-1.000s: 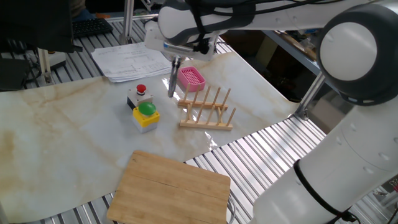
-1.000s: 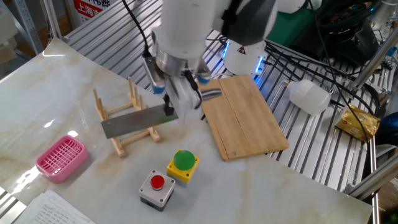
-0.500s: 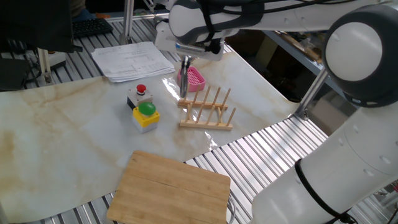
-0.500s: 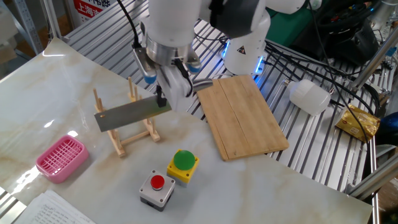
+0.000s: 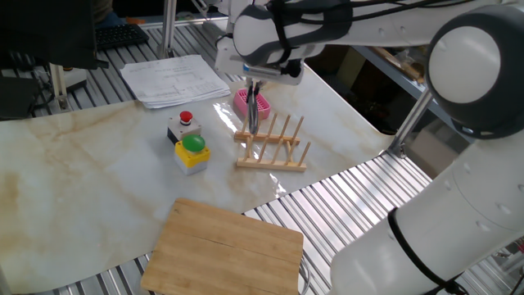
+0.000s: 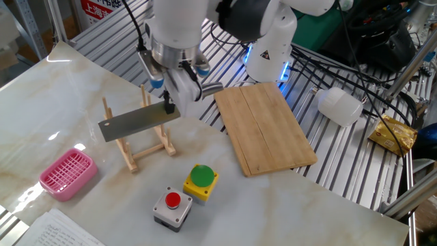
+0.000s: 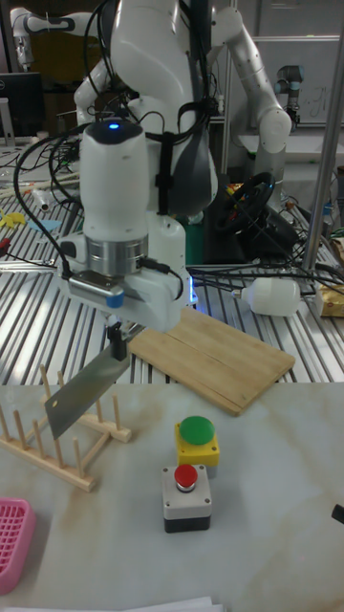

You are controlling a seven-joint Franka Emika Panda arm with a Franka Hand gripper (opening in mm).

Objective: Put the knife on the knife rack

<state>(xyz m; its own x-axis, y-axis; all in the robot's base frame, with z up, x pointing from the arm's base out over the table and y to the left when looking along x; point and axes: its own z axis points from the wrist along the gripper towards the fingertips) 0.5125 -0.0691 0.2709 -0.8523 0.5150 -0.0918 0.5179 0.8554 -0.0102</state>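
Observation:
My gripper [image 6: 170, 104] is shut on the knife [image 6: 133, 124], a silvery cleaver with a broad blade, gripped where blade meets handle. The blade slopes down and away from the fingers, and the steel handle sticks out behind them. The knife [image 7: 84, 394] hangs in the air just over the knife rack [image 7: 59, 448], a small light-wood rack of upright pegs. From the opposite side the knife [image 5: 253, 116] shows edge-on below the gripper [image 5: 254, 88], above the far-left end of the knife rack [image 5: 274, 152]. I cannot tell whether the blade touches a peg.
A pink basket [image 6: 66, 173] lies just beyond the rack. A yellow box with a green button [image 6: 200, 182] and a grey box with a red button [image 6: 171, 206] stand beside the rack. A wooden cutting board [image 6: 263, 127] lies at the table's edge. Papers [image 5: 173, 79] sit at the back.
The gripper has carried the knife a little way sideways over the rack. Its hold on the knife is unchanged.

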